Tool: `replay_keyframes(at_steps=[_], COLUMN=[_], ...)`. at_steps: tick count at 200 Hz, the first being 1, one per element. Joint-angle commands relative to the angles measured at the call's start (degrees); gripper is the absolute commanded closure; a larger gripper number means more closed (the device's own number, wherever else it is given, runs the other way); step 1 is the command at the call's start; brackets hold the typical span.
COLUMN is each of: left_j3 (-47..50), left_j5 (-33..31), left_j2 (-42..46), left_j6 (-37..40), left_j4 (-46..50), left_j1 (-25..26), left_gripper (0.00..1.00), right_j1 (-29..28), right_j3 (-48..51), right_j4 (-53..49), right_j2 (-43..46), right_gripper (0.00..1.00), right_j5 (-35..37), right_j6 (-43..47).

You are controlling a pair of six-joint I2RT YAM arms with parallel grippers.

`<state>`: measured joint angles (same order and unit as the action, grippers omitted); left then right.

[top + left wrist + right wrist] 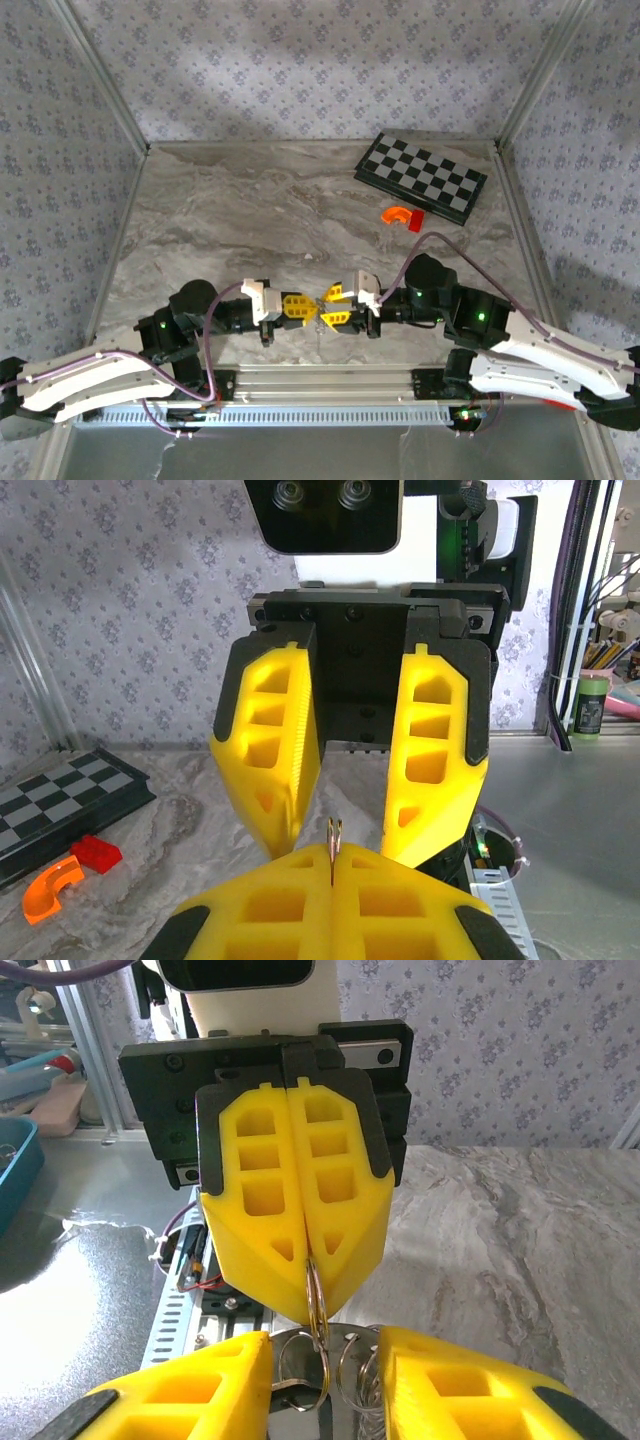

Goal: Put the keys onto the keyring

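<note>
As the two arms meet nose to nose at the near edge of the table (250, 220), here is the count: two grippers, one chessboard (422, 177) at the far right, one orange curved piece (400, 214) just in front of it, and one small red block (95, 852) touching that piece's end. Now to the action! The left gripper (304, 1295) has its yellow fingers pressed flat together, and pinched right at their tips is the keyring (316, 1305), a thin silvery ring seen edge-on and standing upright. Below that clamped ring hangs a cluster of more metal loops (352, 1365), at least two, though the tangle is too crowded for an exact count, and I cannot pick out the keys among them. The right gripper (324, 1338) faces it with its jaws partly apart, a moderate gap rather than a wide one, and the hanging loops sit in the space between its two fingers. Whether those fingers actually touch the metal, I cannot tell.
</note>
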<state>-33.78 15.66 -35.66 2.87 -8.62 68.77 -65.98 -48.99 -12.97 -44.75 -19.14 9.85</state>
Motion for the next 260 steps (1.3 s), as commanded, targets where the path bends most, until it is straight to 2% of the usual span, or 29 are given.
replay_keyframes(at_steps=[1,29,82,107,130,152,162,188,207,235,260], left_j3=[-0.04,-0.02,-0.19,-0.66,-0.76,-0.36,-0.55,-3.31,-7.11,-11.21,-12.88], left_j5=[0.96,0.95,1.21,1.21,0.84,-1.8,-3.6,-8.59,-11.07,-12.28,-11.59], left_j2=[0.59,0.68,0.5,0.35,-0.06,0.19,0.54,0.71,-0.88,-3.95,-5.92], left_j6=[-0.85,-0.87,-0.75,-0.51,-0.58,-0.53,-0.16,1.85,4.21,6.56,7.56], left_j4=[-3.49,-3.29,-2.81,-2.2,-1.7,-0.53,1.22,9.51,17.79,25.14,26.86], left_j1=[0.3,0.3,0.3,0.3,0.27,0.3,0.26,0.29,0.27,0.3,0.29], left_gripper=[1.0,1.0,1.0,1.0,1.0,1.0,1.0,0.84,0.78,0.78,0.78], right_j1=[0.06,0.1,-0.03,-0.03,-0.07,-0.09,-0.12,-0.42,-1.03,-2.43,-2.92], right_j3=[0.28,0.56,1.37,1.53,1.61,1.08,0.47,-2.28,-5.21,-8.56,-9.7], right_j4=[1.99,2.37,3.98,4.44,4.67,3.16,1.94,-4.31,-10.46,-17.69,-19.73], right_j2=[-0.1,-0.24,-0.12,-0.09,-0.2,-0.25,-0.26,-1.52,-3.43,-6.64,-7.95], right_gripper=[0.71,0.83,0.82,0.89,1.0,1.0,1.0,1.0,1.0,1.0,1.0], right_j5=[-1.67,-1.69,-1.78,-1.89,-0.82,0.64,1.08,4.06,7.6,12.01,11.26], right_j6=[-0.64,-0.27,-0.27,0.25,0.69,1.33,1.77,2.81,4.0,4.92,5.01])
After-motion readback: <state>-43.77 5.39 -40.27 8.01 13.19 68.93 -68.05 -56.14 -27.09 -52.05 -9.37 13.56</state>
